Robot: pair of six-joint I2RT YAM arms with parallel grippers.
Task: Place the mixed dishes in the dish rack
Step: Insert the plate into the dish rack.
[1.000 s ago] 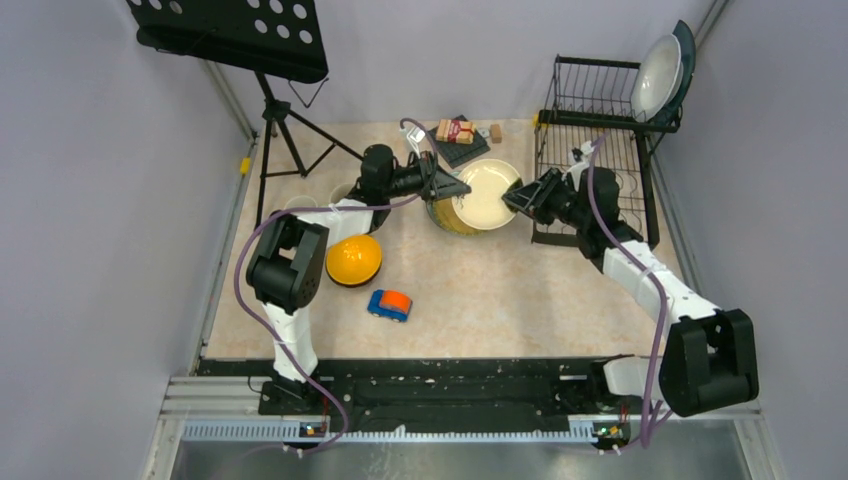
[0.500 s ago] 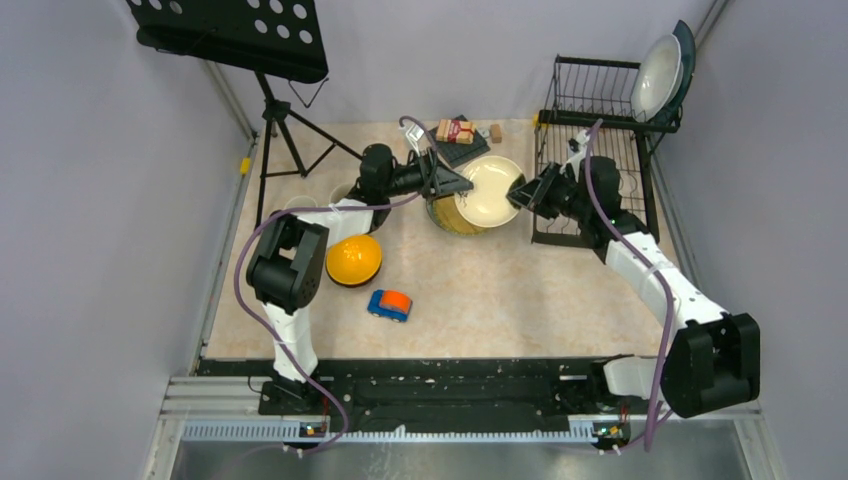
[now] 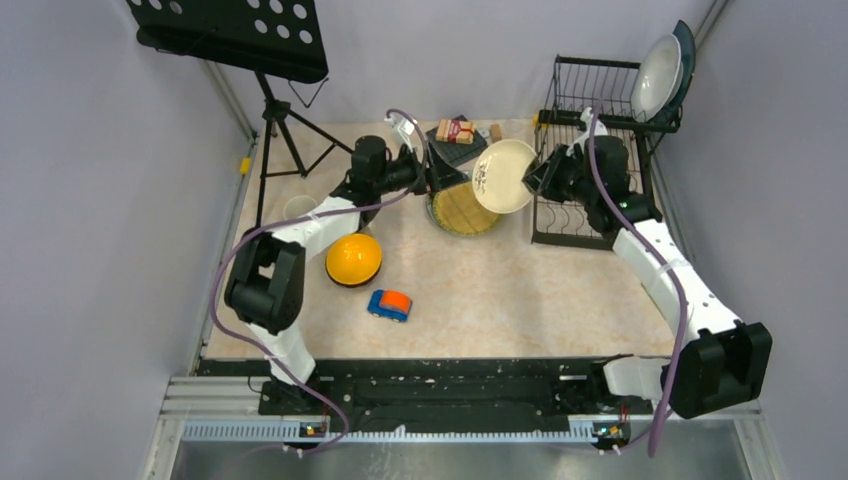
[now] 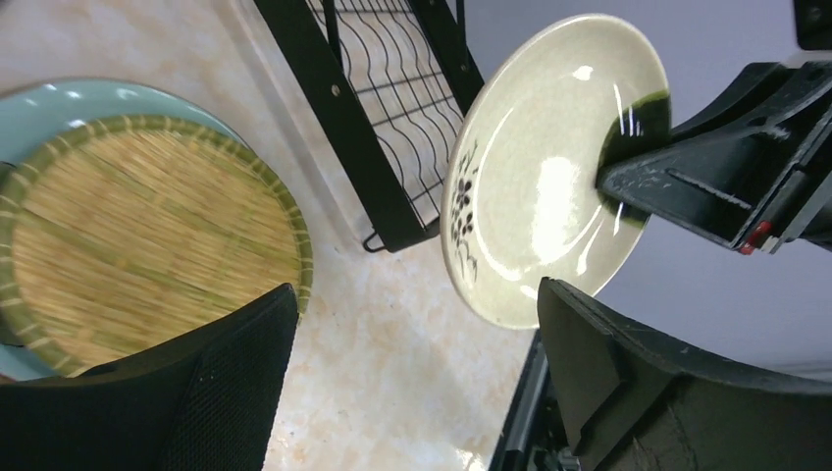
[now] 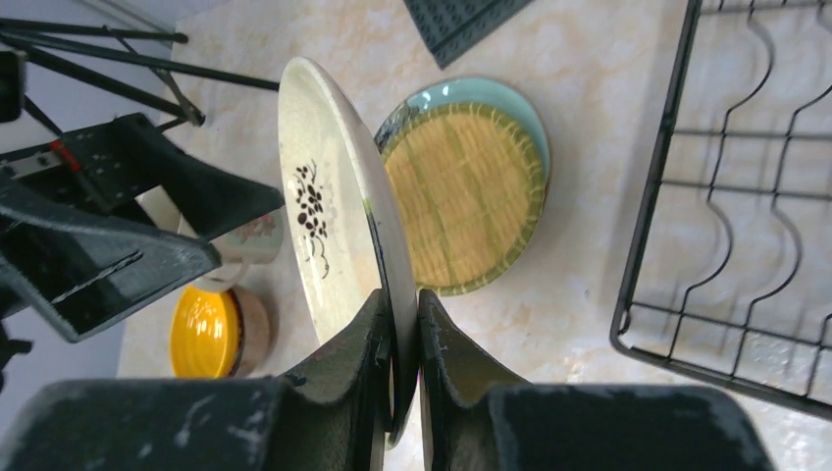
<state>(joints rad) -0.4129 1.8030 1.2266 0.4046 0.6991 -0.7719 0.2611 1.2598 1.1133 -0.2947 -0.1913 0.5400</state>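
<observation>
Cream round flower-painted ceramic plate [image 3: 503,175] changes hands
Left gripper [image 4: 412,329] springs apart and lets go; right gripper [image 5: 399,319], now clamped on the rim, raises it tilted.

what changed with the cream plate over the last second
The left gripper opened and let go of the cream plate; the right gripper, shut on its rim, lifted it higher above the yellowish plate, tipping it on edge toward the dish rack. That plate, orange bowl and toy car stayed put.

Bright, even light from overhead leaves only soft, short shadows on the pale marbled tabletop [image 3: 500,290]. White glare streaks the cream glazed round plate [image 4: 549,186]. The yellowish woven-pattern round plate [image 4: 147,235] looks slightly smeared. Close to its lens, the black right gripper [image 5: 400,324] is soft.
</observation>
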